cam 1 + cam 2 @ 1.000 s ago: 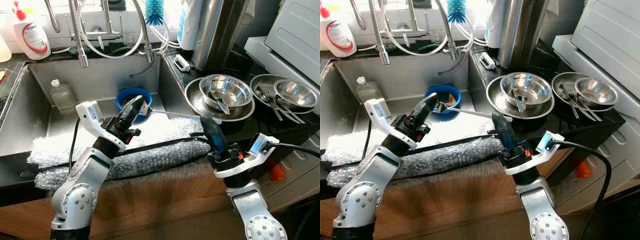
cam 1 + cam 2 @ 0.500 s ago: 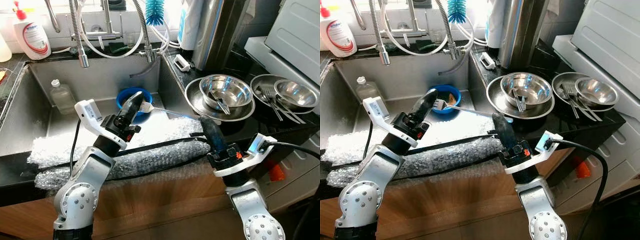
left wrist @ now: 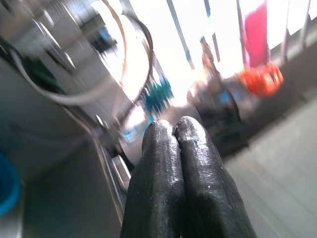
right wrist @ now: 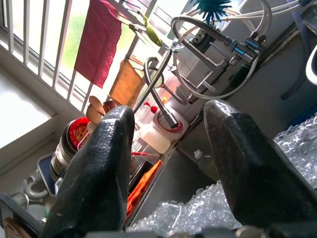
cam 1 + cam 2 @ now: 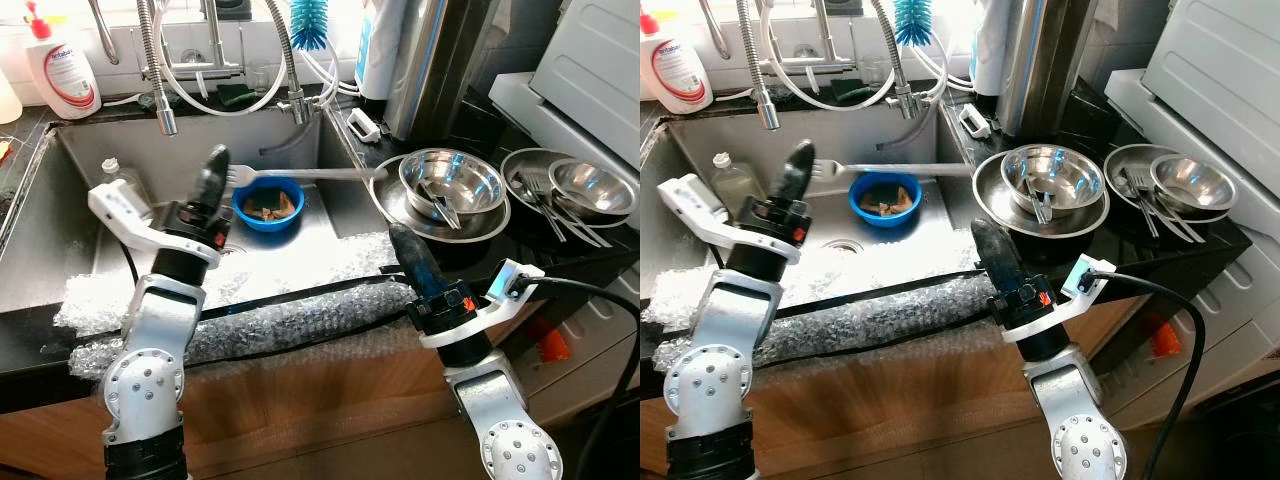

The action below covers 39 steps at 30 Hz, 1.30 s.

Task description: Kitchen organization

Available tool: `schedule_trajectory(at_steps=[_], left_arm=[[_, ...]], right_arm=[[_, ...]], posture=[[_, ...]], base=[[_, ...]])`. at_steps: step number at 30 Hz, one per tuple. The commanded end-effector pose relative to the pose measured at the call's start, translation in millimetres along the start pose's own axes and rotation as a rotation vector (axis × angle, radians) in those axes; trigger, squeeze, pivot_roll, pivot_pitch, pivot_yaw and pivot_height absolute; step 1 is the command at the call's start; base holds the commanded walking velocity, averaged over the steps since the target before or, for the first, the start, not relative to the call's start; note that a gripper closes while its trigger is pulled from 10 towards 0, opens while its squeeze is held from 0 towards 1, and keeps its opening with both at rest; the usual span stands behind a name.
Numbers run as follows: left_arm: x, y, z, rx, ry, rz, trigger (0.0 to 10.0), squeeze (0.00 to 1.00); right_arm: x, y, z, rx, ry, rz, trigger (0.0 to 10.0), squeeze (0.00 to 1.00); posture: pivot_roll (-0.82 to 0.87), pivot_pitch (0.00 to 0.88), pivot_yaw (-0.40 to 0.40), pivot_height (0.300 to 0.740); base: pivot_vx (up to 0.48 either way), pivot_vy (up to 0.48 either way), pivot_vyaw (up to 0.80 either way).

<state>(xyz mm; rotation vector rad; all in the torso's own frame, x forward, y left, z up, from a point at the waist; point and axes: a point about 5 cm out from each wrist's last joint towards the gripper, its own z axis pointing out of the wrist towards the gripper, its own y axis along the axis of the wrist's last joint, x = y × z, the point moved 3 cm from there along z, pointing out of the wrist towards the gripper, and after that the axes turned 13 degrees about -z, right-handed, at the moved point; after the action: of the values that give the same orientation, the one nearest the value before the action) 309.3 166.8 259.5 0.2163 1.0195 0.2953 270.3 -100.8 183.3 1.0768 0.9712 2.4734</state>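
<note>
Bright window backlight, glare on steel, left wrist view blurred

Left gripper (image 3: 177,130) fingers (image 3: 158,168) pressed together, blurred faucet hose (image 3: 126,59) behind

You see a silver fork (image 5: 300,174) above a bright blue bowl (image 5: 268,205) in the grey steel sink (image 5: 60,250). At far left stands a white soap bottle (image 5: 62,70) with red label; nearby hangs a teal bottle brush (image 5: 309,24).

A bowl (image 5: 269,206) sits in the sink (image 5: 60,262), with a bottle (image 5: 112,176) to its left. Bubble wrap (image 5: 300,318) lies along the sink's front edge. On the tabletop (image 5: 560,262) right of the sink stand stacked metal bowls (image 5: 452,186), more dishes (image 5: 588,186) further right.
</note>
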Motion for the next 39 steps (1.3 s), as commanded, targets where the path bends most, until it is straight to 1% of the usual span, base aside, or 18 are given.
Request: schedule_trajectory(at_steps=[1,2,3,5,6,7,10,14,15,17,20,22,24,28,29,31,34,39], left_arm=[[2.7,14,4.0,-0.084,0.044,0.042,0.0,0.0],[7.2,23,5.5,-0.144,0.089,0.072,1.6,0.0],[11.4,32,6.1,-0.19,0.133,0.105,10.0,0.0],[12.8,39,6.5,-0.216,0.158,0.168,10.0,0.0],[12.0,45,6.8,-0.234,0.177,0.249,10.0,0.0],[12.0,46,6.8,-0.238,0.183,0.263,10.0,0.0],[13.8,52,6.1,-0.241,0.203,0.401,10.0,0.0],[20.4,52,3.4,-0.222,0.228,0.588,10.0,0.0],[21.7,51,3.1,-0.211,0.231,0.675,10.0,0.0],[26.8,48,3.3,-0.185,0.241,0.726,10.0,0.0],[30.7,44,3.3,-0.162,0.244,0.786,10.0,0.0],[31.6,34,3.7,-0.093,0.205,0.938,10.0,0.0],[33.6,32,2.8,-0.078,0.204,0.953,10.0,0.0],[50.5,27,-4.5,-0.034,0.251,0.978,10.0,0.0],[53.0,27,-6.3,-0.026,0.254,0.999,10.0,0.0],[54.1,26,-7.4,-0.011,0.247,1.028,10.0,0.0],[60.8,24,-10.3,0.04,0.249,1.127,10.0,0.0],[71.0,25,-13.0,0.1,0.241,1.185,10.0,0.0]], right_arm=[[-1.1,-1,0.4,0.015,-0.01,-0.018,10.0,0.0],[-1.5,-2,0.1,0.024,-0.014,-0.028,10.0,0.0],[-3.2,-2,-0.1,0.031,-0.031,-0.048,10.0,0.0],[-7.0,-1,-0.2,0.031,-0.065,-0.084,10.0,0.0],[-13.3,4,-0.1,0.021,-0.127,-0.141,10.0,0.0],[-14.4,6,-0.2,0.019,-0.139,-0.154,10.0,0.0],[-21.4,15,-3.0,0.076,-0.223,-0.391,10.0,0.0],[-13.9,20,-2.3,0.114,-0.231,-0.596,10.0,0.0],[-9.0,17,-1.7,0.137,-0.218,-0.668,10.0,0.0],[-7.0,11,-2.8,0.159,-0.226,-0.734,10.0,0.0],[-12.4,2,-9.3,0.172,-0.267,-0.727,10.0,0.0],[-22.9,2,-17.5,0.192,-0.334,-0.794,10.0,0.0],[-24.4,3,-18.7,0.192,-0.347,-0.814,10.0,0.0],[-28.3,9,-27.4,0.187,-0.388,-0.928,10.0,0.0],[-30.9,9,-33.0,0.208,-0.396,-0.991,10.0,0.0],[-32.6,9,-36.6,0.221,-0.4,-1.024,10.0,0.0],[-36.1,12,-40.7,0.216,-0.431,-1.041,10.0,0.0],[-35.4,11,-41.4,0.223,-0.418,-1.067,10.0,0.0]], posture=[[0.09,0.082,-0.038,0.74],[0.09,0.083,-0.038,0.74],[0.08,0.083,-0.039,0.74],[0.08,0.083,-0.039,0.74],[0.09,0.083,-0.038,0.74],[0.09,0.083,-0.038,0.74],[0.08,0.086,-0.035,0.74],[0.06,0.087,-0.031,0.74],[0.06,0.085,-0.032,0.74],[0.06,0.083,-0.028,0.74],[0.06,0.073,-0.026,0.74],[0.06,0.061,-0.021,0.74],[0.06,0.059,-0.02,0.74],[0.06,0.045,-0.01,0.74],[0.06,0.043,-0.01,0.74],[0.06,0.037,-0.007,0.74],[0.06,0.035,-0.007,0.74],[0.05,0.032,-0.001,0.74]], base=[[0.0,0.0,0.0],[0.0,0.0,0.0],[0.0,0.0,0.0],[0.0,0.0,0.0],[0.0,0.0,0.0],[0.0,0.0,0.0],[0.0,0.0,0.0],[0.0,0.0,0.0],[0.0,0.0,0.0],[0.0,0.0,0.0],[0.0,0.0,0.0],[0.0,0.0,0.0],[0.0,0.0,0.0],[0.0,0.0,0.0],[0.0,0.0,0.0],[0.0,0.0,0.0],[0.0,0.0,0.0],[0.0,0.0,0.0]])
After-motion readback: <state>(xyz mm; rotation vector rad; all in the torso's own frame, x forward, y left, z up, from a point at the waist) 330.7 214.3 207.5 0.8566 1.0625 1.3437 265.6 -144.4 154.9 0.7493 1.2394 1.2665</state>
